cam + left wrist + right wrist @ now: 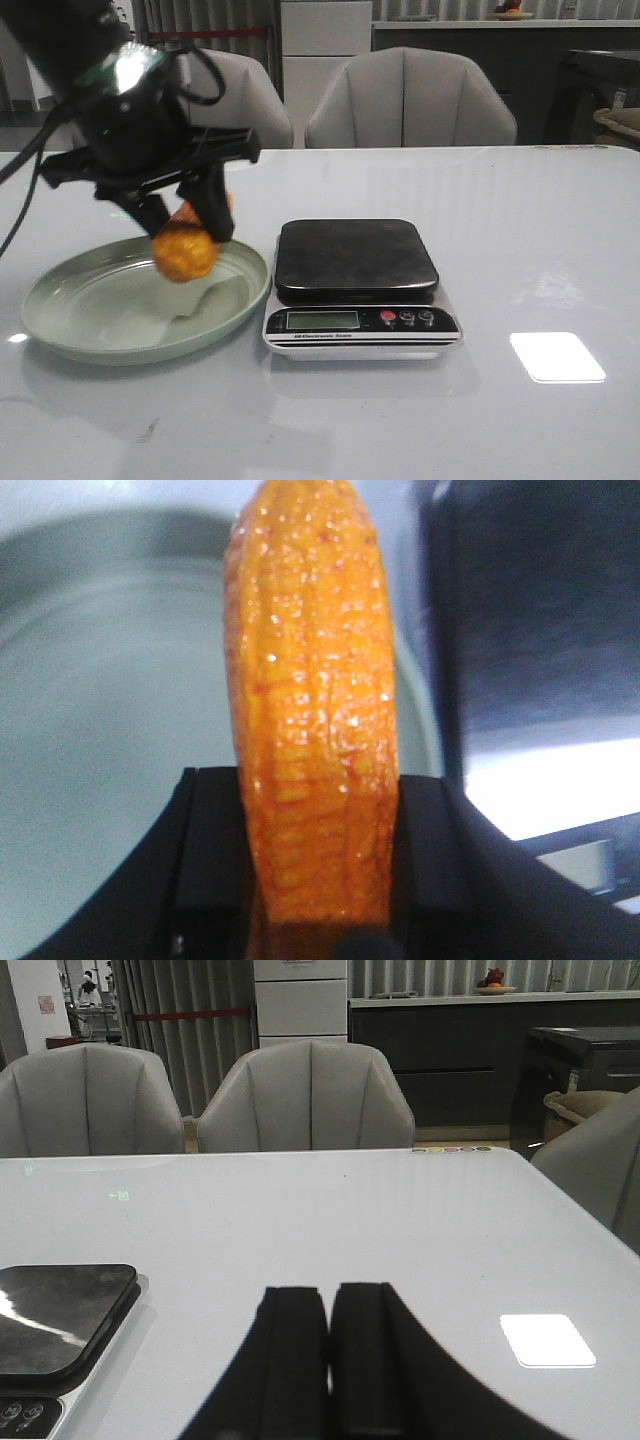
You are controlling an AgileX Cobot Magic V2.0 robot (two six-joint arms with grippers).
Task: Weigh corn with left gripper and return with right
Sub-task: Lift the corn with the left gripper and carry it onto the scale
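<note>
Bare white table [330, 420] fills the front of the scene, with open room ahead of the scale [358, 288] and to its right. Scale and plate [70, 330] sit side by side, rims almost touching. Above the plate's right half, clear of its surface, hangs the corn [186, 248], clamped between the fingers of the left gripper [190, 215]. From the front only its rounded orange end shows, facing the camera and tipped downward, so its long axis seems to run front to back and sloping, though the claw hides the rest. The left wrist view gives the full cob [315, 710]: lengthwise out from the gripper, black fingers [215, 850] pressing both sides of its base, plate beneath it and the scale's dark platform [540, 630] beside. The right gripper [330, 1360], unseen from the front, shows in its own view with fingers together on nothing, over open table right of the scale.
</note>
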